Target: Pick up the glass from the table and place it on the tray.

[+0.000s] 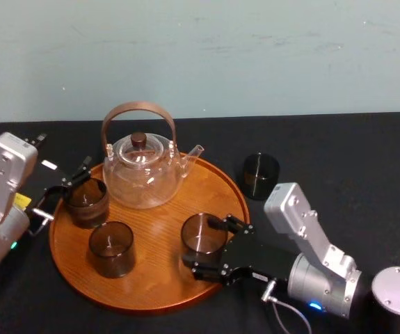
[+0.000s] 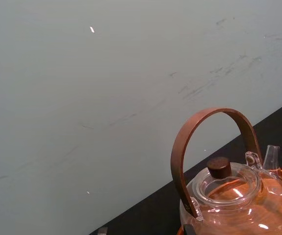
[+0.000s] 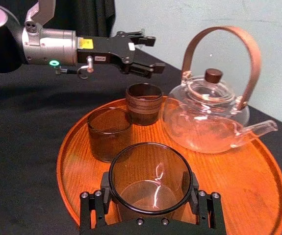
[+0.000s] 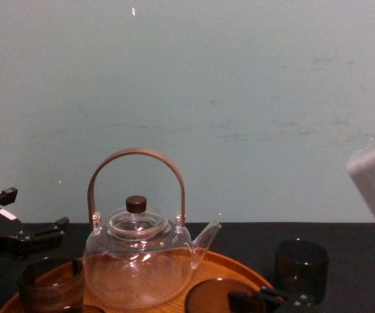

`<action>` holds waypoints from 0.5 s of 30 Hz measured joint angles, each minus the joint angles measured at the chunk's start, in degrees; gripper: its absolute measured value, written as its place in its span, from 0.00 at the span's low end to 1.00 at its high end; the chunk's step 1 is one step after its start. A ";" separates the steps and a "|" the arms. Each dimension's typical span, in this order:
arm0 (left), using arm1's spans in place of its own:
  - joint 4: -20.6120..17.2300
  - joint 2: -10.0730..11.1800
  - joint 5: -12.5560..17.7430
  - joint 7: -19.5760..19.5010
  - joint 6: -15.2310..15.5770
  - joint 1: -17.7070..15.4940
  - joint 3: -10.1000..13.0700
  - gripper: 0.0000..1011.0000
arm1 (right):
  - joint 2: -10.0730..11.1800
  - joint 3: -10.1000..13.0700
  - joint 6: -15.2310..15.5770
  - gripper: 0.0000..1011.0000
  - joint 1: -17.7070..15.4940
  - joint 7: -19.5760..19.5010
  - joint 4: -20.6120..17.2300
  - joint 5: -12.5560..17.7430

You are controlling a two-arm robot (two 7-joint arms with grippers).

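Note:
A smoky glass (image 1: 203, 235) (image 3: 149, 178) stands upright at the front right of the round wooden tray (image 1: 159, 282) (image 3: 258, 181). My right gripper (image 1: 216, 245) (image 3: 149, 196) reaches in from the right and is shut on it, with one finger pressed against each side. I cannot tell whether its base rests on the wood. My left gripper (image 1: 80, 175) (image 3: 156, 54) hovers open over the tray's left edge, just above another glass (image 1: 85, 202) (image 3: 143, 103), and holds nothing.
A glass teapot (image 1: 144, 174) (image 3: 207, 112) (image 4: 138, 261) with a brown hoop handle stands at the back of the tray. A third glass (image 1: 110, 248) (image 3: 110, 133) sits front left on it. A dark glass (image 1: 260, 175) (image 4: 301, 264) stands on the black table right of the tray.

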 joint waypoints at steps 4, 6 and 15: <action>0.00 0.00 0.00 0.00 0.00 0.00 0.00 0.99 | -0.52 -0.96 0.06 0.90 0.50 0.09 0.78 -0.32; 0.00 0.00 0.00 0.00 0.00 0.00 0.00 0.99 | -0.82 -1.37 0.05 0.90 0.80 0.13 1.31 -0.48; 0.00 0.00 0.00 0.00 0.00 0.00 0.00 0.99 | -1.67 -2.02 -0.27 0.90 1.86 0.27 3.12 -0.60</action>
